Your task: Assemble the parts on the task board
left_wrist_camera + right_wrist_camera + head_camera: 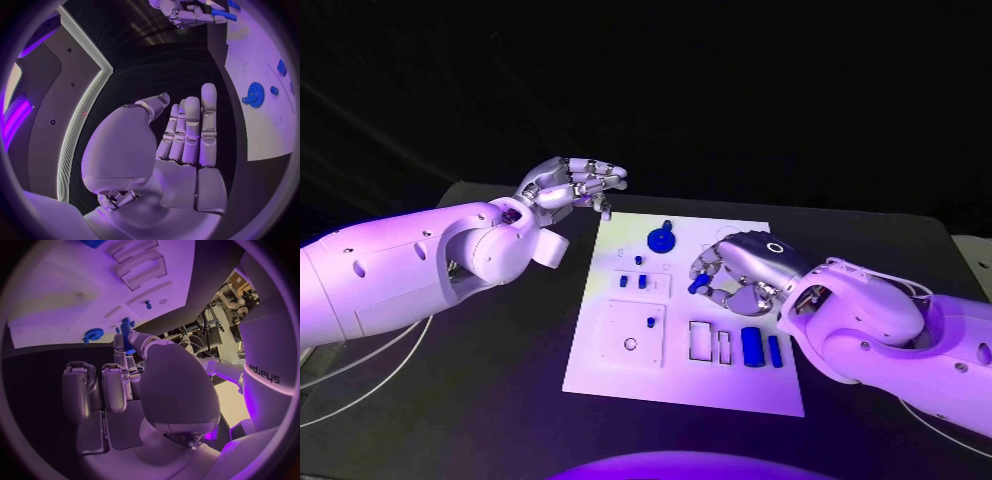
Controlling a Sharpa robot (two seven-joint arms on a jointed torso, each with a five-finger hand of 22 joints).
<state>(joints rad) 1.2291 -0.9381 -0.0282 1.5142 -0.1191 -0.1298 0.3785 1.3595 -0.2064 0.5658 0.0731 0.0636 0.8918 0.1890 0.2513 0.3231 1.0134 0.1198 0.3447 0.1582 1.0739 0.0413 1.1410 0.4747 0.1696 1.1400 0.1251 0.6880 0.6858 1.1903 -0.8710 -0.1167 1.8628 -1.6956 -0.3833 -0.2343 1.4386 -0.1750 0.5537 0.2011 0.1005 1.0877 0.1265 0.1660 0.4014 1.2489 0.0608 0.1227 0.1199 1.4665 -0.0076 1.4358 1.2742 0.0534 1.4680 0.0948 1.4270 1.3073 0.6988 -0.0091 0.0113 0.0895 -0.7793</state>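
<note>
Black table [502, 400] carries the white board [678, 385]. Nearest, blue parts [762, 347] lie on the board beside the right hand [737, 272], which pinches a small blue part [127, 335]. Farther off, the left hand [574, 185] hovers off the board's corner, fingers loose, holding nothing.

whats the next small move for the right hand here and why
Probably lower the right hand toward the task board and seat the small blue part it pinches at its fingertips. That hand sits over the board's middle, near the blue gear, with the part not yet set down. Which slot it fits cannot be told. The left hand is off the board's edge, holding nothing.
</note>
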